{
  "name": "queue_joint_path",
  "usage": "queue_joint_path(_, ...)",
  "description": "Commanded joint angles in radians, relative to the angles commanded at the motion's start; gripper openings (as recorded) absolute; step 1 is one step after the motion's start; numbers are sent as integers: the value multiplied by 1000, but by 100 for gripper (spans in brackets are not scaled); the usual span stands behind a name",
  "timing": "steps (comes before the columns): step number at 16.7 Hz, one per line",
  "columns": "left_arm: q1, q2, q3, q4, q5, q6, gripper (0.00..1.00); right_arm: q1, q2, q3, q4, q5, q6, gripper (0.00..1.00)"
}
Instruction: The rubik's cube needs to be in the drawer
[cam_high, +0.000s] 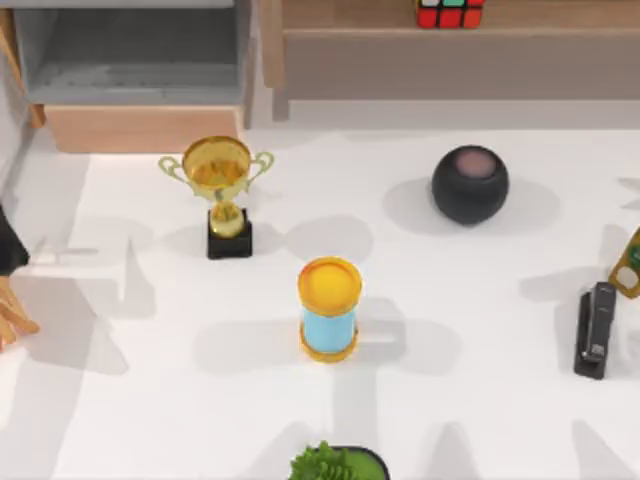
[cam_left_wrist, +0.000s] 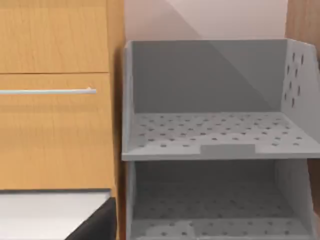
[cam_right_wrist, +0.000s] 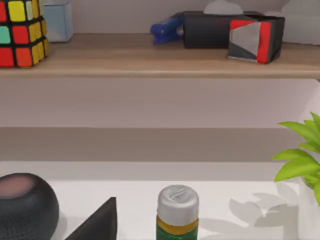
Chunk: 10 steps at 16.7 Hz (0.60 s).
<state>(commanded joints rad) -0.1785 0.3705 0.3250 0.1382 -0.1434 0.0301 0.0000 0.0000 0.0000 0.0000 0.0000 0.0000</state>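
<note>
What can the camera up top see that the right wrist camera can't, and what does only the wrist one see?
From the top: the grey storage rack, a gold trophy, a yellow-and-blue can and a black stapler. From the right wrist: a silver-capped bottle, and a blue object and a black-and-red box on the shelf. Both catch the rubik's cube on the wooden shelf, the black ball and the white table.
</note>
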Motion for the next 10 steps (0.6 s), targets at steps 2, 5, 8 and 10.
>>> queue_joint_path(2, -77, 194, 164, 72, -68, 7, 100, 0, 0, 0, 0, 0, 0, 100)
queue_joint_path(5, -202, 551, 440, 192, -183, 15, 100, 0, 0, 0, 0, 0, 0, 100)
queue_joint_path(8, -331, 940, 721, 308, -301, 22, 100, 0, 0, 0, 0, 0, 0, 100)
queue_joint_path(10, -415, 1195, 897, 376, -374, 23, 100, 0, 0, 0, 0, 0, 0, 100)
